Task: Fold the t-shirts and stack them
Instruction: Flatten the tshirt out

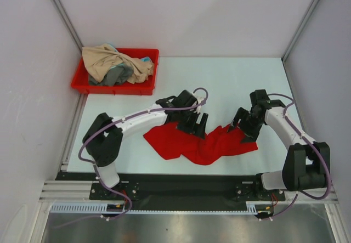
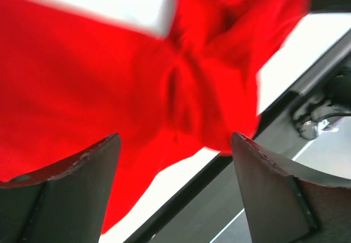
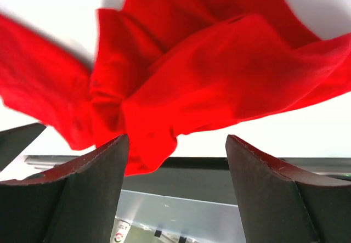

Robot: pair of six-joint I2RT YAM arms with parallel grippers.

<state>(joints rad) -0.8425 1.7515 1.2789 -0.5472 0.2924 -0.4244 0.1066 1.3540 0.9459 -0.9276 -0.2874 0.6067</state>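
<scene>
Dark, scuffed fingers of the left gripper stand spread wide, nothing pinched between them — the red t-shirt fills the wrist view just beyond the tips, bunched into a knot of folds. The right gripper is likewise parted, its fingers apart with red cloth hanging crumpled ahead of the gap rather than clamped in it.

From above, the left gripper hovers at the shirt's upper edge and the right gripper at its right end. The shirt lies rumpled on the white table between the two arms, near the front edge. Well apart, at the far left corner, a red plastic tray holds the other shirts in a heap — a beige-tan one on top, grey under it, and a bit of light blue showing at the right.
</scene>
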